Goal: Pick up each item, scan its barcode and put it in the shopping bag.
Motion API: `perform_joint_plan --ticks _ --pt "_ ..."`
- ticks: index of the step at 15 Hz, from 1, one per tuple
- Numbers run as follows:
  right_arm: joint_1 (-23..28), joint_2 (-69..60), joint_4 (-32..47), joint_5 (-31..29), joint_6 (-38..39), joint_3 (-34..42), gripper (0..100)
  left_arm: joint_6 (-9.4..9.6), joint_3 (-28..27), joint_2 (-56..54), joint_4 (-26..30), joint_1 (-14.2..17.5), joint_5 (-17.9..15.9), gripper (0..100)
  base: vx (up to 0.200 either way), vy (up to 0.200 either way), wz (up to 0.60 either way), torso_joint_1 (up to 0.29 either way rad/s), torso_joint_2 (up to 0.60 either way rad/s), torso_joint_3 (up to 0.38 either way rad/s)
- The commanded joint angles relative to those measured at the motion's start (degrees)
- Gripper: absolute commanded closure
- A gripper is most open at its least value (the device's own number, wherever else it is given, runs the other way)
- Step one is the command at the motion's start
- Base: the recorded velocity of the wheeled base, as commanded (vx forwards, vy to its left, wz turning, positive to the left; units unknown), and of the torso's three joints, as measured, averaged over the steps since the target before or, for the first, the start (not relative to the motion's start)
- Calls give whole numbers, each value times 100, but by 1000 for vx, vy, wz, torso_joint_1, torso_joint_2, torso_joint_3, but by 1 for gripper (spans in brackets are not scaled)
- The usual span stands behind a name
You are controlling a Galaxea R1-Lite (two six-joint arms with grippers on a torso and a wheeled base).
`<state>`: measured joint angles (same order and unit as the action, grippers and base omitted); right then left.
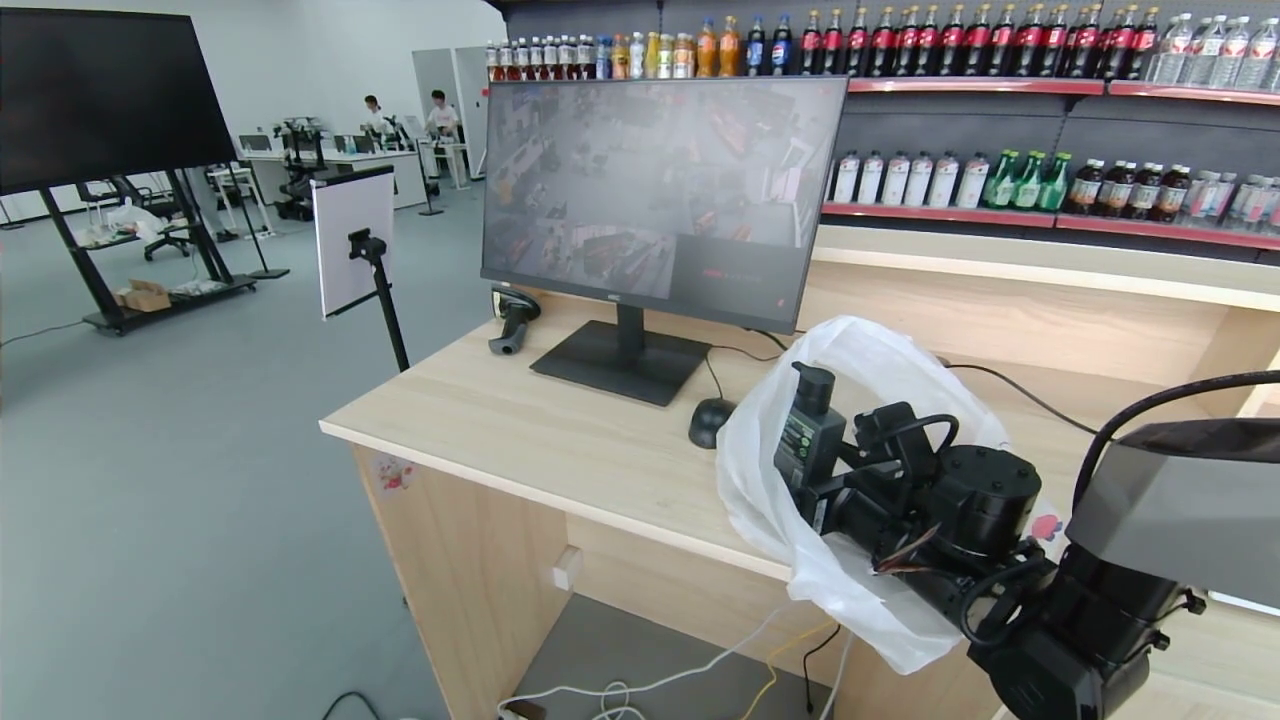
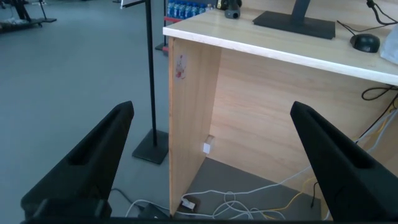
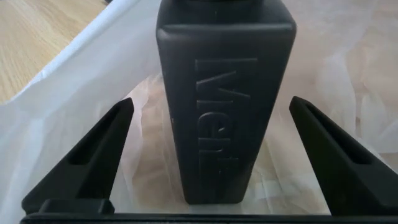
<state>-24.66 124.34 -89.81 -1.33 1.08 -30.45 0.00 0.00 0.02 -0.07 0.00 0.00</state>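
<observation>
Now: bottle in the bag, right claw open around it.
Your right claw (image 3: 211,109) is spread wide on either side of the dark bottle (image 3: 224,106), touching neither face. The bottle stands upright inside the white shopping bag (image 1: 870,360) (which sags over the counter (image 1: 560,440) edge). Pull back carelessly and a finger could snag the thin plastic, dragging bag and bottle off. Your left claw (image 2: 211,118) hangs open beside the counter, holding nothing.
</observation>
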Motion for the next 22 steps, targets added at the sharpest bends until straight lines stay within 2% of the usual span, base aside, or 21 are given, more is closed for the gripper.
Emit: perform_joint_plan --ticks 1,11,18,22 --pt "-4 -59 -19 1 -3 4 0 0 0 -2 -1 0 0 0 0 0 0 0 0 0" --pt "32 -1343 -19 1 -38 927 0 0 0 -2 -1 0 0 0 0 0 0 0 0 0" --pt "93 -2265 -19 1 -117 1235 0 -9 0 -2 -1 0 0 0 0 0 0 0 0 0" --pt "93 -2512 -19 1 -108 1305 0 -26 0 -2 -1 0 0 0 -200 0 0 7 7 2"
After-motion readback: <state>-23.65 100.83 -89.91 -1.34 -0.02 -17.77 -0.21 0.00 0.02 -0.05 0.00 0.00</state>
